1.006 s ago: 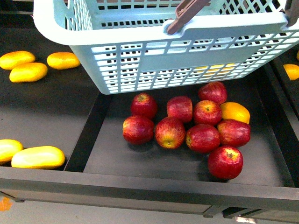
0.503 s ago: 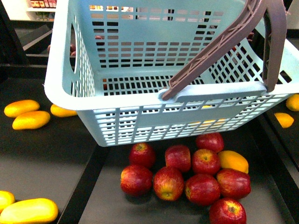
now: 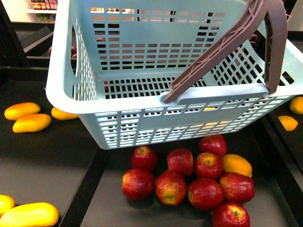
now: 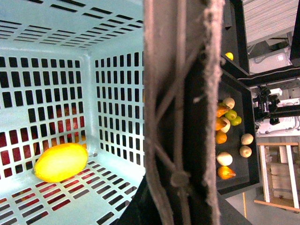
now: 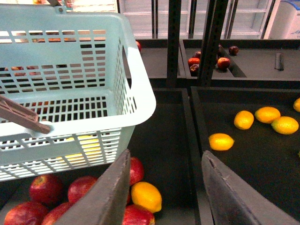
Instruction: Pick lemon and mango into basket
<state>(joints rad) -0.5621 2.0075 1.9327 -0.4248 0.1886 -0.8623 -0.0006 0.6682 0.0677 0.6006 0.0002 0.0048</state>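
Above the dark counter (image 3: 47,161), the basket (image 3: 142,125) is hanging tilted over a cluster of red apples (image 3: 189,182), with its brown handle (image 3: 222,52) rising toward the upper right of the front view. Inside it, the lemon (image 4: 61,161) is lying on the slotted floor, in a corner and close against the foot of a wall; it is also showing through the slots as a yellow patch from outside.

The left pincer (image 4: 185,213) is gripping the handle, which is filling the middle of the left wrist view, with dark finger shapes showing on either side of it. The lemon is sitting well below this pincer, down on the basket floor.

The right pincer (image 5: 165,161) is standing wide and empty, beside the basket's outer corner and above the apples. A stray yellow fruit (image 5: 146,196) is resting among the apples just beneath it, showing in the gap between its fingers and nearer to one of them.

The mangoes (image 3: 31,122) are lying in the compartment left of the apples, three toward the far side, one partly hidden behind the basket, and two more at the near edge, all well apart from both pincers. More yellow fruits (image 5: 267,114) are lying in the compartment on the right.
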